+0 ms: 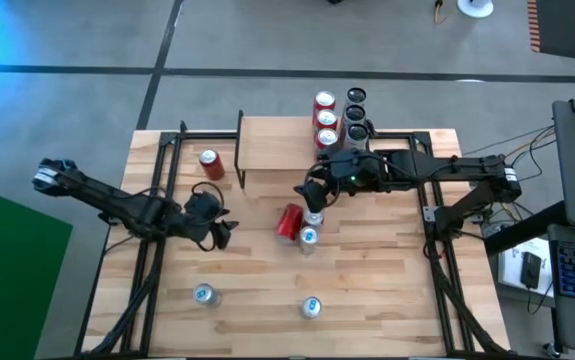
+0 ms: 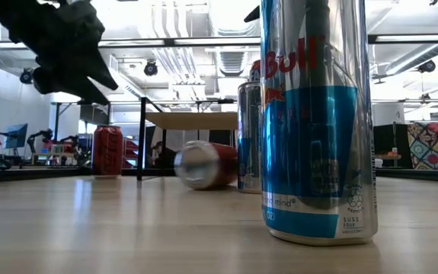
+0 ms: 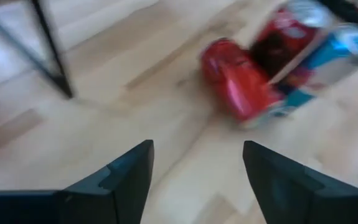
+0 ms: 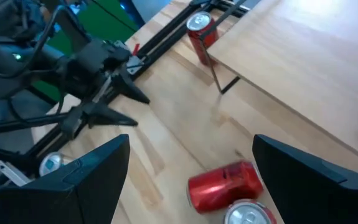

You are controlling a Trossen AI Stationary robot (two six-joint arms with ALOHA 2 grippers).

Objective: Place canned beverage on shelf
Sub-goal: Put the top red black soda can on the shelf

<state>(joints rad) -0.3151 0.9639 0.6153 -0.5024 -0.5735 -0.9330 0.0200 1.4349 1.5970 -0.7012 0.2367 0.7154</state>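
Red cans (image 1: pixel 326 120) already stand on the shelf (image 1: pixel 272 145), three in a row at its far end. One red can (image 1: pixel 289 222) lies tipped on the table, just ahead of your left gripper (image 1: pixel 225 234), whose fingers are spread and empty. Your right gripper (image 1: pixel 312 195) hovers spread above that can, beside the shelf. Upright cans remain on the table: placement looks partly done.

A red can (image 1: pixel 289 222) lies toppled beside the shelf (image 1: pixel 279 150).
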